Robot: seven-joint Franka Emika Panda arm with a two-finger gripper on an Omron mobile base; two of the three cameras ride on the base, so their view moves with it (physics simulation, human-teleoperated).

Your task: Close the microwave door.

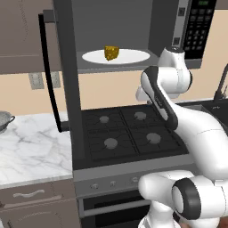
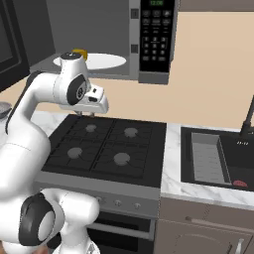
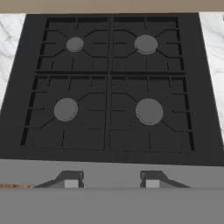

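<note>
Gripper [image 2: 86, 114] hangs over the black four-burner stove [image 3: 109, 83], fingers spread apart, holding nothing | large dark grey microwave door [image 1: 67, 84] swung wide open, up and well left of gripper | wide dark grey microwave [image 2: 94, 34] directly above

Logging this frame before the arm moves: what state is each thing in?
microwave door: swung wide open
microwave: cavity exposed, green display lit
turntable plate: holds a yellow food piece
stove: burners bare
hand: above the stove, fingers apart, holding nothing
</note>
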